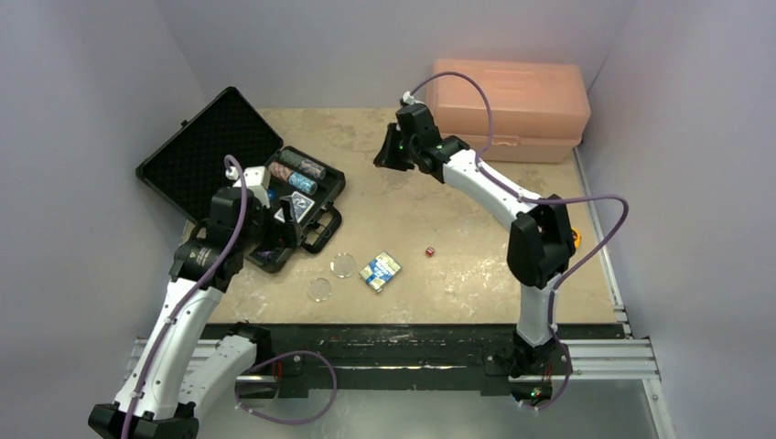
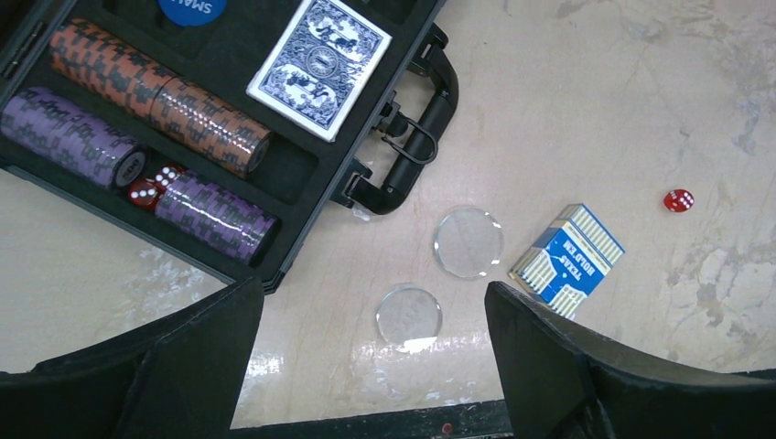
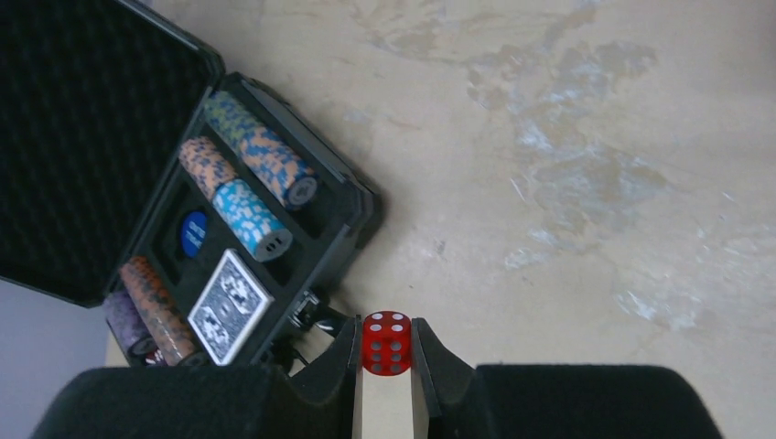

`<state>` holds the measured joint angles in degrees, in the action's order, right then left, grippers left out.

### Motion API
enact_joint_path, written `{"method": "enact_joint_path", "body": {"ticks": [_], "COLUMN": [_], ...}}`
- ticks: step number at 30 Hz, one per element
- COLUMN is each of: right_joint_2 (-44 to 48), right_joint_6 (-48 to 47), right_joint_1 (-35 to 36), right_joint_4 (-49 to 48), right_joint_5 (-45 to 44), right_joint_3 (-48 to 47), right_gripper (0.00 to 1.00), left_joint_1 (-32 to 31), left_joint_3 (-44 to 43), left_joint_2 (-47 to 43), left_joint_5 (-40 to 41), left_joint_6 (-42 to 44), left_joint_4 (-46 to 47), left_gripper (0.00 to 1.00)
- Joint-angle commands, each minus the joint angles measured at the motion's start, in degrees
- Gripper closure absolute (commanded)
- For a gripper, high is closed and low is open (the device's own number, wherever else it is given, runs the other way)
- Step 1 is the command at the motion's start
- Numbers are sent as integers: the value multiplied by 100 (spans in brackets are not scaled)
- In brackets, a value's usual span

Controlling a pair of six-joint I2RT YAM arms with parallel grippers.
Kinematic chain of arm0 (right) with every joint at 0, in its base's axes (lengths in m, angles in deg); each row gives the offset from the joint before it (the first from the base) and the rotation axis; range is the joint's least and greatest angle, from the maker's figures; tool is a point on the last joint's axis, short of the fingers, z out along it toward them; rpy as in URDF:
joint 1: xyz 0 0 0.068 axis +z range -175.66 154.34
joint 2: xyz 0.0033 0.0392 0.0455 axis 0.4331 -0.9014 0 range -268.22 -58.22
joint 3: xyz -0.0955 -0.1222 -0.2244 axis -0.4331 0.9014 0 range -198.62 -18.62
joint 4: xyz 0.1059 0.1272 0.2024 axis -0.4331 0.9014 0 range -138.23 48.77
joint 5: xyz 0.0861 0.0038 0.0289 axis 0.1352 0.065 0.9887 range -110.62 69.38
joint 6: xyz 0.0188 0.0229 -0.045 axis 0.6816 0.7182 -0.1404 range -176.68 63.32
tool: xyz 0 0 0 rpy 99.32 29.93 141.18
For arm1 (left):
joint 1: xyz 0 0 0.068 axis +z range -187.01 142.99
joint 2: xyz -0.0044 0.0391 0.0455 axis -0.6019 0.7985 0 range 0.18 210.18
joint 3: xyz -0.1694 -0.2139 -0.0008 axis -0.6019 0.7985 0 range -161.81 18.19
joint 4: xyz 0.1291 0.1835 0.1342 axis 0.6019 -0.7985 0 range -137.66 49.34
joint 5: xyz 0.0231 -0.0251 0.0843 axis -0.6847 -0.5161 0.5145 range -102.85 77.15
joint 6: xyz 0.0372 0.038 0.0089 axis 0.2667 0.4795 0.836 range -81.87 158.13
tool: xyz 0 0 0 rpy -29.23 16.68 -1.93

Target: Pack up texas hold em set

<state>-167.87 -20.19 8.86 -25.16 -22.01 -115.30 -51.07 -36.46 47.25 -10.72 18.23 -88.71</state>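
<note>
Left fingers (image 2: pixel 197 357) spread wide, nothing between them, hanging above the counter (image 1: pixel 476 274) at the near corner of the black briefcase (image 1: pixel 206 151).

Under them on the counter: two clear discs, nearer one (image 2: pixel 409 316) and farther one (image 2: pixel 468 241), close together but not touching. Just right of those is a blue-and-white boxed card deck (image 2: pixel 567 263), lying flat and printed "Texas Hold'em". Right of the box, apart from it, one small red die (image 2: pixel 678 199) sits loose on the counter.

Briefcase is at the left of the counter, open, with the foam-lined lid leaning back toward the left wall and the handle (image 2: pixel 416 137) facing the discs. In the tray:
- a blue-backed card deck (image 2: pixel 319 66) lying flat in the slot by the handle
- an orange chip row (image 2: pixel 156 96)
- two purple chip rows (image 2: pixel 69 137) end to end, with two red dice (image 2: pixel 151 183) wedged between them
- a light-blue chip row (image 3: pixel 247 215)
- a green-and-orange chip row (image 3: pixel 261 151) at the far side
- a blue round token (image 3: pixel 192 233) in a middle pocket

Farther back, right fingers (image 3: pixel 430 361) are clenched on a red die (image 3: pixel 387 343), held above bare counter right of the briefcase.

Pink plastic toolbox (image 1: pixel 512 105) sits closed at the far right, against the back wall.
</note>
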Motion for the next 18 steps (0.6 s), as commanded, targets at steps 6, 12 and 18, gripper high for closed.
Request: {"method": "enact_joint_path", "body": {"ticks": [6,12,18], "right_joint_2": [-969,-1683,-2226], "right_joint_6": [454,636,728], "right_joint_1": [190,327,461], "right_joint_4": [-496,-507,-430], "right_joint_5": [613,807,895], "right_joint_3": [-1436,-2246,-2821], "right_gripper": [100,100,100], "left_joint_1": [-37,-36,-37], "left_joint_3": [-274,-268,-263], "left_joint_2": [-453,-778,-890], "left_joint_5": [859,1074,1169], "left_joint_6": [-50,-58,-61], "left_joint_4": [-144,-160,-184], "left_gripper": [9,7,3]}}
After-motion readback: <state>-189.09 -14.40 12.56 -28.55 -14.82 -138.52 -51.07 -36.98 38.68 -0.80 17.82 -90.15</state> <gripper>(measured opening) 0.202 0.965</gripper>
